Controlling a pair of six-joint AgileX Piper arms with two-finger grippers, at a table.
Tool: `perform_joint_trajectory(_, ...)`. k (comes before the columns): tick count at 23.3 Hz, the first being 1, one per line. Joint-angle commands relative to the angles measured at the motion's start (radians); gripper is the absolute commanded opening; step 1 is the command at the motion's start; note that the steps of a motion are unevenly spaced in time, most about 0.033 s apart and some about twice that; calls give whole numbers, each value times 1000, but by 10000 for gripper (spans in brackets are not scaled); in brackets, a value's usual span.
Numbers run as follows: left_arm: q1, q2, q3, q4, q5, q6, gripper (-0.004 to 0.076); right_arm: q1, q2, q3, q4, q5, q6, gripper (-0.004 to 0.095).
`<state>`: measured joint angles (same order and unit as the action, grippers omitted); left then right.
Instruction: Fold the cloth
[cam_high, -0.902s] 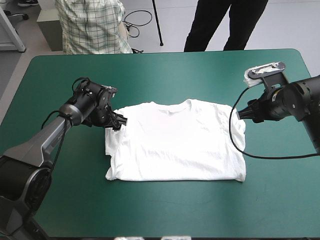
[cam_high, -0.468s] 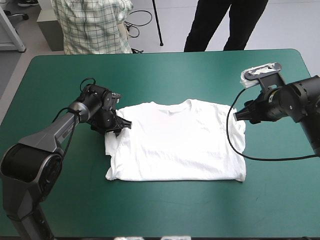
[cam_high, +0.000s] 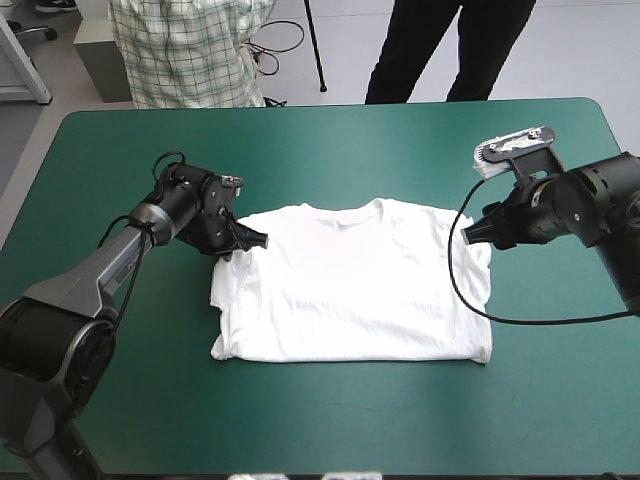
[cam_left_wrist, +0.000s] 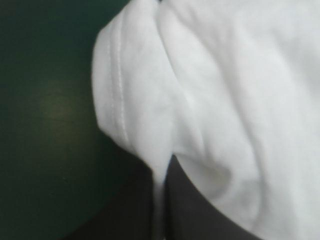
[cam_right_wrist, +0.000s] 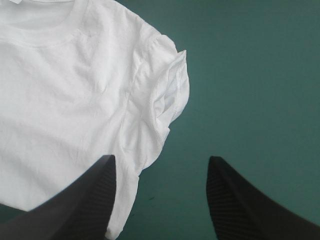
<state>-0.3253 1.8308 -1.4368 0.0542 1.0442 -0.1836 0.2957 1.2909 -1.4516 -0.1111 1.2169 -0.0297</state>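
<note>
The T-shirt (cam_high: 350, 285) lies spread flat in the middle of the desk (cam_high: 330, 420), collar (cam_high: 345, 212) toward the far edge and hem toward the robot, so both sleeves sit within reach of an arm on either side. This looks like the opening of a fold, with each arm placed to take one shoulder corner. The left end effector (cam_high: 252, 240) is down at the garment's far-left shoulder and is clamped on the cloth. In the left wrist view a thin strip of white fabric runs between the two black fingers (cam_left_wrist: 195, 215), which are all but together, and the left sleeve (cam_left_wrist: 125, 90) bunches up just ahead of them with its stitched hem showing. The grip is on the sleeve seam, probably so that the whole side panel follows when the corner is lifted. That arm reaches in low from the left, with its wrist turned toward the shirt. The right end effector (cam_high: 475, 232) holds nothing. In its own view the fingers (cam_right_wrist: 102, 200) stand wide apart over the teal-green cover. The right sleeve (cam_right_wrist: 170, 95), curled open at its cuff, lies ahead of them and toward the shirt's side, and one finger overlaps the cloth's edge. The right arm comes in from the desk's right side with its wrist angled toward that sleeve. It is well above the cloth and, as far as I can judge, not yet pinching it, and folding the left sleeve inward seems the next thing needed.
</note>
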Motion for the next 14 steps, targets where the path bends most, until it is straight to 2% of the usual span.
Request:
perform_joint_trajectory(1, -46, -111, -52, -48, -5, 1, -8, 0, -31, -27, -15, -36, 0, 511)
perform_joint_trajectory(4, -99, -119, -66, -103, -13, 8, -8, 0, -31, -27, -15, -36, 0, 511)
perform_joint_trajectory(9, -199, -60, -65, -177, -85, 19, -9, 0, -31, -27, -15, -31, 0, 509)
perform_joint_trajectory(14, -206, 37, -65, -182, -86, 32, -9, 0, -31, -27, -15, -30, 0, 509)
